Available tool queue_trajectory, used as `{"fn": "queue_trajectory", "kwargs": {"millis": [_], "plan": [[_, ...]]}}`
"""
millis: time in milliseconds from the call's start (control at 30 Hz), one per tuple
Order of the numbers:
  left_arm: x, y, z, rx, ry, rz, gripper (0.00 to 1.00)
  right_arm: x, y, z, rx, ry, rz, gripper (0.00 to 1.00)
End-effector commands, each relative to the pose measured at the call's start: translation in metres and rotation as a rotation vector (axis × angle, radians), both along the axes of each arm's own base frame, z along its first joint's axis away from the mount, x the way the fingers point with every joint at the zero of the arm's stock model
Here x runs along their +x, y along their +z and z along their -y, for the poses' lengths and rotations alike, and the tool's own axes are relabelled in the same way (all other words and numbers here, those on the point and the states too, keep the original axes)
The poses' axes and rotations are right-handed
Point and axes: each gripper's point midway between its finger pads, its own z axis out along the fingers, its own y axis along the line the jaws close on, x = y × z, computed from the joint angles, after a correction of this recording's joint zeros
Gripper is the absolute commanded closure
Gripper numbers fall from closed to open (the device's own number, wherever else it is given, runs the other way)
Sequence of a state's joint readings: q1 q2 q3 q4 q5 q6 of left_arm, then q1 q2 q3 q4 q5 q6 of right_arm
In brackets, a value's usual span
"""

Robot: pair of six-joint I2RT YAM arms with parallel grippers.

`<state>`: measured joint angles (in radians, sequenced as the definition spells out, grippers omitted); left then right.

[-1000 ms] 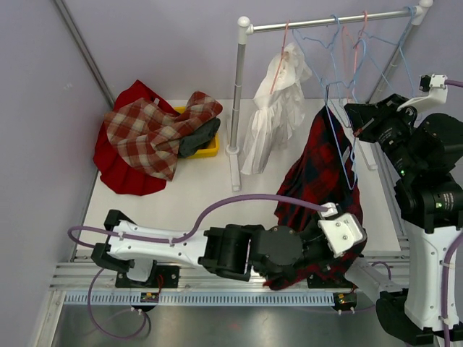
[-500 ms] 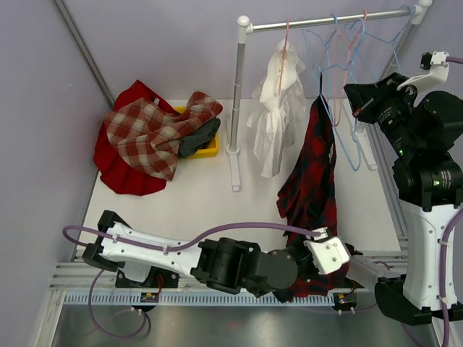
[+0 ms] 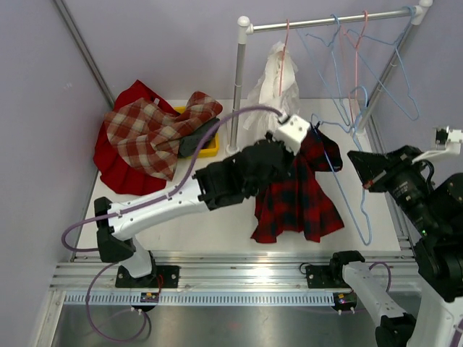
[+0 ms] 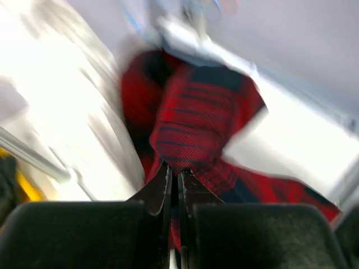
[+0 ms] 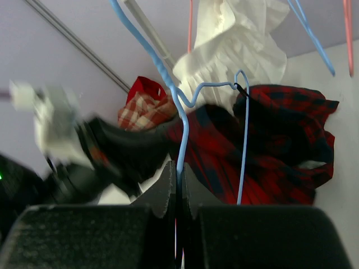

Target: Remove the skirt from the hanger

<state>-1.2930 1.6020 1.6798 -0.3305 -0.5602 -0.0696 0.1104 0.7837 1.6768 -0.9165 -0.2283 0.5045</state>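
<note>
The red-and-black plaid skirt point(image 3: 296, 206) hangs from my left gripper point(image 3: 307, 147) down to the table in the middle. In the left wrist view my left gripper point(image 4: 174, 171) is shut on a bunched fold of the skirt point(image 4: 196, 123). My right gripper point(image 3: 360, 172) is high at the right, shut on the wire of a blue hanger point(image 3: 340, 155). In the right wrist view the right gripper point(image 5: 179, 172) pinches the blue hanger point(image 5: 168, 78), with the skirt point(image 5: 280, 151) behind it. The hanger lies along the skirt's right edge; I cannot tell whether it is still threaded through.
A clothes rack point(image 3: 239, 94) stands at the back with a white garment point(image 3: 275, 76) and several empty hangers point(image 3: 347, 50). A yellow bin point(image 3: 206, 148) with plaid and red clothes point(image 3: 145, 134) is at the back left. Rails run along the near edge.
My left gripper moved from the front edge to mid-table near the rack, carrying the skirt. My right arm moved away from the rack with the blue hanger, now off the rail.
</note>
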Motion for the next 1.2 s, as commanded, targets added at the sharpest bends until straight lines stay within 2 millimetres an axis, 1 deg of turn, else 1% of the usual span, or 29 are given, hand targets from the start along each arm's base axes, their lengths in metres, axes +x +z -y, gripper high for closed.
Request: {"fn": "queue_trajectory", "kwargs": {"millis": [0,33,67,100,133,167,200,267,300,367,433,467,500,533,567,600,633,667,700,733,767,867,900,933,967,1000,1100,1133,1167], "plan": [[0.035,0.111,-0.016,-0.213,0.057,0.122,1.00,-0.021,-0.039,0.001,-0.004,0.007,-0.123,1.00],[0.047,0.104,-0.008,-0.191,0.071,0.116,1.00,-0.025,-0.043,0.001,-0.001,0.008,-0.137,1.00],[0.062,0.113,-0.015,-0.201,0.101,0.123,1.00,-0.031,-0.044,0.002,0.002,0.006,-0.136,1.00],[0.067,0.129,-0.019,-0.211,0.111,0.129,1.00,-0.036,-0.049,0.003,0.000,-0.001,-0.161,1.00],[0.077,0.120,-0.011,-0.183,0.121,0.120,1.00,-0.039,-0.050,0.005,0.002,-0.013,-0.170,1.00],[0.087,0.115,-0.016,-0.153,0.142,0.110,1.00,-0.046,-0.044,0.008,-0.001,-0.020,-0.156,1.00],[0.091,0.122,-0.019,-0.165,0.156,0.117,1.00,-0.051,-0.048,0.011,-0.006,-0.037,-0.186,1.00],[0.104,0.111,-0.022,-0.135,0.178,0.107,1.00,-0.059,-0.039,0.013,0.000,-0.045,-0.187,1.00],[0.108,0.104,-0.024,-0.121,0.189,0.101,1.00,-0.065,-0.042,0.014,-0.001,-0.048,-0.217,1.00],[0.119,0.094,-0.034,-0.093,0.218,0.088,1.00,-0.075,-0.025,0.014,0.015,-0.046,-0.189,1.00],[0.120,0.076,-0.041,-0.070,0.237,0.053,1.00,-0.082,-0.018,0.013,0.019,-0.040,-0.186,1.00],[0.116,0.074,-0.043,-0.073,0.231,0.046,1.00,-0.081,-0.009,0.013,0.021,-0.035,-0.166,1.00],[0.103,0.094,-0.048,-0.141,0.184,0.052,1.00,-0.080,-0.003,0.012,0.022,-0.028,-0.147,1.00],[0.096,0.089,-0.048,-0.146,0.165,0.046,1.00,-0.077,0.000,0.010,0.024,-0.023,-0.139,1.00],[0.087,0.073,-0.044,-0.134,0.147,0.038,1.00,-0.071,0.005,0.008,0.035,-0.016,-0.138,1.00],[0.079,0.073,-0.051,-0.141,0.148,0.038,1.00,-0.068,0.015,0.003,0.050,0.010,-0.111,1.00],[0.075,0.066,-0.053,-0.129,0.153,0.029,1.00,-0.063,0.026,-0.002,0.089,0.028,-0.107,1.00],[0.076,0.041,-0.055,-0.082,0.167,0.003,1.00,-0.061,0.034,-0.006,0.111,0.047,-0.100,1.00],[0.075,0.028,-0.060,-0.064,0.189,-0.022,1.00,-0.059,0.041,-0.014,0.136,0.090,-0.101,1.00],[0.071,0.025,-0.066,-0.067,0.196,-0.032,1.00,-0.053,0.049,-0.020,0.174,0.111,-0.119,1.00],[0.069,-0.001,-0.068,-0.029,0.200,-0.058,1.00,-0.049,0.051,-0.022,0.188,0.122,-0.134,1.00],[0.054,-0.005,-0.086,-0.067,0.230,-0.054,1.00,-0.041,0.046,-0.030,0.227,0.149,-0.227,1.00],[0.051,-0.029,-0.092,-0.035,0.246,-0.080,1.00,-0.043,0.045,-0.036,0.237,0.187,-0.250,1.00],[0.045,-0.027,-0.102,-0.050,0.260,-0.078,1.00,-0.042,0.045,-0.040,0.249,0.205,-0.275,1.00],[0.045,-0.036,-0.114,-0.024,0.301,-0.077,1.00,-0.048,0.036,-0.046,0.257,0.245,-0.332,1.00],[0.043,-0.058,-0.125,0.020,0.330,-0.095,1.00,-0.048,0.028,-0.049,0.260,0.260,-0.380,1.00],[0.038,-0.061,-0.168,0.031,0.444,-0.083,1.00,-0.058,-0.013,-0.051,0.237,0.273,-0.533,1.00],[0.035,-0.068,-0.179,0.047,0.464,-0.077,1.00,-0.064,-0.031,-0.049,0.219,0.262,-0.574,1.00],[0.034,-0.057,-0.196,0.018,0.506,-0.052,1.00,-0.072,-0.043,-0.048,0.216,0.261,-0.616,1.00]]}}
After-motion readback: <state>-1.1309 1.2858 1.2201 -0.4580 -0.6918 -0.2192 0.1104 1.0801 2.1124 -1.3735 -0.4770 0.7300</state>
